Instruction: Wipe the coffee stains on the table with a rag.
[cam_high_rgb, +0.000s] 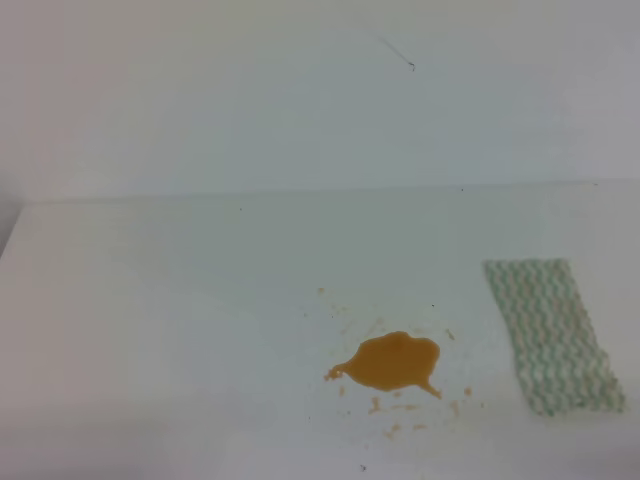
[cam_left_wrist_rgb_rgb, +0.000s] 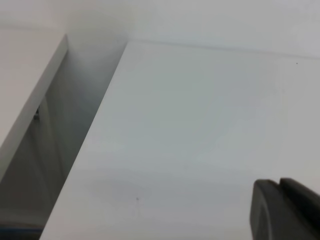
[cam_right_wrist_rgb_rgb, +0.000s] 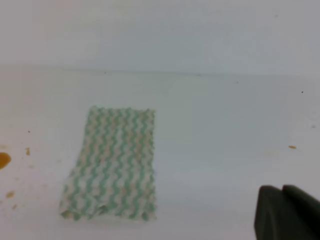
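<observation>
The coffee stains (cam_high_rgb: 392, 362) sit low and centre in the high view on the white desk (cam_high_rgb: 180, 300), specks scattered around the blotch. The rag (cam_high_rgb: 551, 334) lies flat at the right, apart from them. The right tool (cam_right_wrist_rgb_rgb: 287, 212) is closed together, holding nothing; the left tool (cam_left_wrist_rgb_rgb: 285, 210) shows only a dark corner, state unclear.

The rag (cam_right_wrist_rgb_rgb: 111, 162) is seen lying flat on the counter (cam_right_wrist_rgb_rgb: 225, 125), nothing on it. Coffee stains (cam_right_wrist_rgb_rgb: 4, 160) are spotted at the left edge. The dark tool (cam_right_wrist_rgb_rgb: 287, 212) is parked bottom right, closed.
</observation>
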